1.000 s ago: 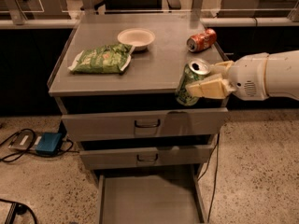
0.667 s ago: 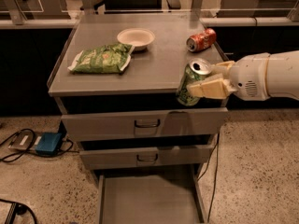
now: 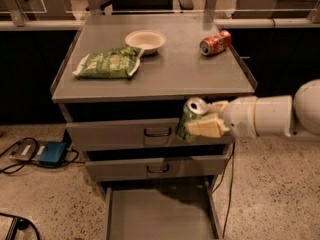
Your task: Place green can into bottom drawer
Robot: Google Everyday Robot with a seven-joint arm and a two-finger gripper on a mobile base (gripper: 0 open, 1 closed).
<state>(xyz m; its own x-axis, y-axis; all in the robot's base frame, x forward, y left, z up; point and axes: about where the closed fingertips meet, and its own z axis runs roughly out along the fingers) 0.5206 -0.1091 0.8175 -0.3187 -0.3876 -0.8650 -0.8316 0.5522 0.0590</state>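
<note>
The green can is held upright, slightly tilted, in my gripper, in front of the cabinet's top drawer at its right side. The pale fingers are shut on the can's side. My white arm reaches in from the right. The bottom drawer is pulled open below, a wide grey tray with a bare flat floor. The can hangs well above it, over its right half.
On the cabinet top lie a green chip bag, a white bowl and a red-orange soda can on its side. Two upper drawers are shut. A blue box with cables lies on the floor at left.
The gripper with the green can has moved down and slightly left, from the cabinet top's edge to in front of the top drawer.
</note>
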